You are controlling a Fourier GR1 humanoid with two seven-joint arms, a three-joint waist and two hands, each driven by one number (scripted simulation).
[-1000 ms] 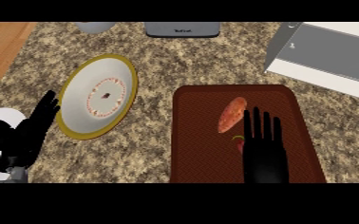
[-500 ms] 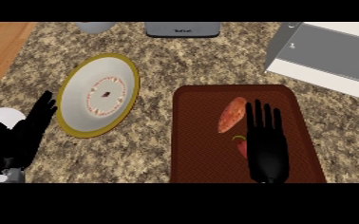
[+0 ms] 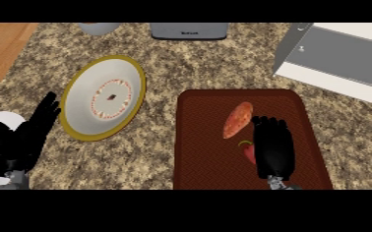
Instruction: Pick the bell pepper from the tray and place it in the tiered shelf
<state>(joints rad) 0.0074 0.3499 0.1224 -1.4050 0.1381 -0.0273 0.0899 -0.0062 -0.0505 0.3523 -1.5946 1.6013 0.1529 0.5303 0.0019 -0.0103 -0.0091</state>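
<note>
A dark red tray (image 3: 207,169) lies on the counter at the lower right. On it is an orange sweet potato (image 3: 238,119), and just below that a red bell pepper (image 3: 249,152) with a green stem. My right hand (image 3: 274,147) hovers over the tray, fingers curled, its thumb side against the pepper and hiding the pepper's right part. The fingertips (image 3: 270,124) end beside the sweet potato's lower end. The grey and white tiered shelf (image 3: 330,54) stands at the upper right. My left hand (image 3: 33,137) rests open at the left edge.
A white plate with a yellow rim (image 3: 104,97) lies left of the tray. A grey appliance (image 3: 189,30) and a grey bowl (image 3: 100,28) sit at the counter's far edge. A wooden surface (image 3: 15,44) borders the counter at the upper left.
My right hand has curled its fingers, staying beside the red pepper. The sweet potato, pepper and left hand have stayed put.
</note>
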